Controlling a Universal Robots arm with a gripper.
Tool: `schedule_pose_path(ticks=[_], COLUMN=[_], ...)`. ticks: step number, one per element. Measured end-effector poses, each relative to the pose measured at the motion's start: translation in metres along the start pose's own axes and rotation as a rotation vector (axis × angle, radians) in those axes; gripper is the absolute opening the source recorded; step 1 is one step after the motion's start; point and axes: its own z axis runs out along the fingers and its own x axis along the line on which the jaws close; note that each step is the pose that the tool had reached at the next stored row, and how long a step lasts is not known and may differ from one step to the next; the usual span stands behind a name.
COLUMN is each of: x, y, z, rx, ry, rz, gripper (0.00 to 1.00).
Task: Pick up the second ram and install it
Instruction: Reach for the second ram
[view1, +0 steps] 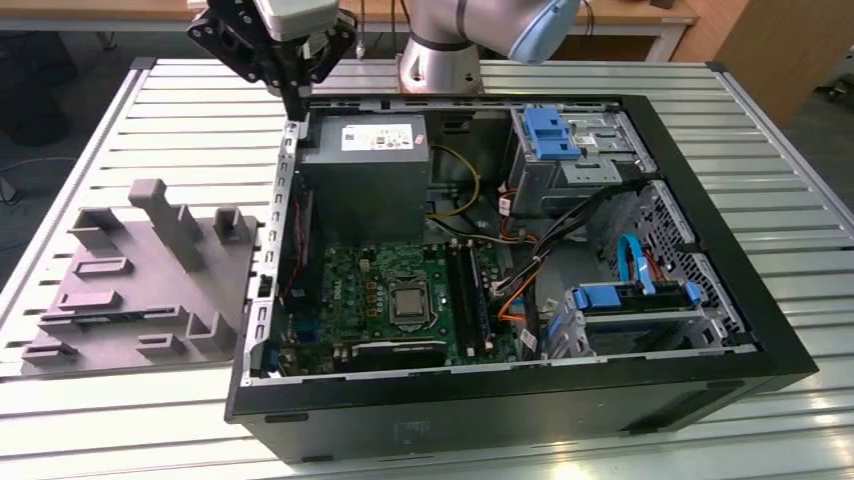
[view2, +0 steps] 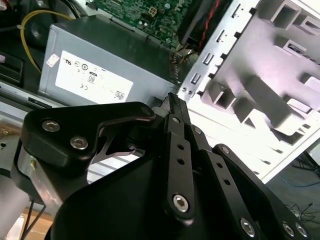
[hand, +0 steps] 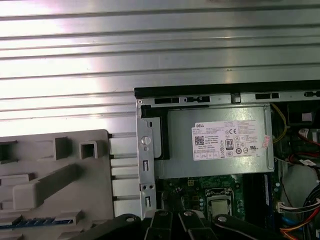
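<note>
My gripper (view1: 296, 100) hangs above the back left corner of the open computer case (view1: 534, 385), its fingers drawn together to a point with nothing seen between them. In the second wrist view the gripper's (view2: 172, 100) black fingers meet over the case's metal edge. The second ram (view1: 118, 318) looks like a slim dark strip with bluish glints, lying in a slot of the grey moulded tray (view1: 160, 265) on the exterior view's left; the same ram (hand: 40, 220) shows in the first wrist view. Black socket rails (view1: 467, 290) run beside the processor on the green motherboard (view1: 340, 290).
A grey power supply (view1: 360, 170) fills the case's back left, directly below the gripper. Drive cages with blue clips (view1: 554, 135) and loose cables (view1: 527, 270) crowd the case's right half. The tray has tall upright posts (view1: 167, 215). Everything rests on a slatted metal table (view1: 747, 190).
</note>
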Motion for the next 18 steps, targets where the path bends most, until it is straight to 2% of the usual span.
schedule_pose_path(ticks=[10,18], x=[0.0256,0.042], y=[-0.0019,-0.0032], z=[-0.0004,-0.0005], rx=[-0.0001,-0.0001], ry=[-0.0007,-0.0007], rz=[0.0,0.0], gripper=[0.11,0.11])
